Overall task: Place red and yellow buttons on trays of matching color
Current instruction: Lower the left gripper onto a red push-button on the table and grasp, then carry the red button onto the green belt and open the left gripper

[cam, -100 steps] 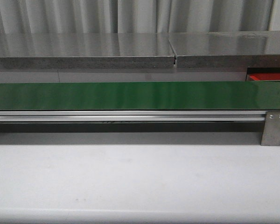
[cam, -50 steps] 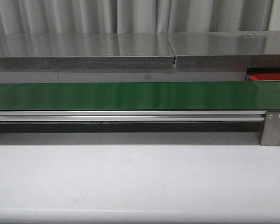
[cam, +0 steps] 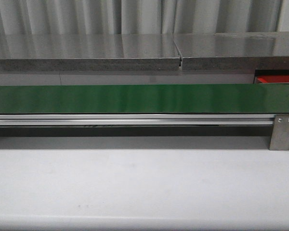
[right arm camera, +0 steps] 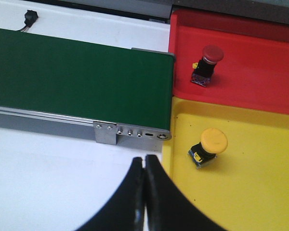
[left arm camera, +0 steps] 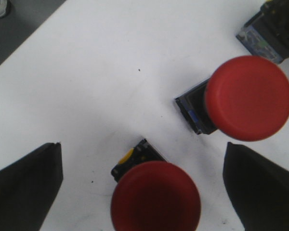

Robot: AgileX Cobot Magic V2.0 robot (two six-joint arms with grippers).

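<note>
Curtains (cam: 135,17) hang beyond our white table (cam: 135,183) and green belt (cam: 135,98). Left fingers (left arm camera: 24,187) spread wide over two red buttons (left arm camera: 156,197); right fingers (right arm camera: 135,192) pressed together near the red tray (right arm camera: 260,72).

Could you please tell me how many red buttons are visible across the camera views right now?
3. One red button lies in the red tray; two more sit on the white table under the left end effector. Others may be out of view.
</note>
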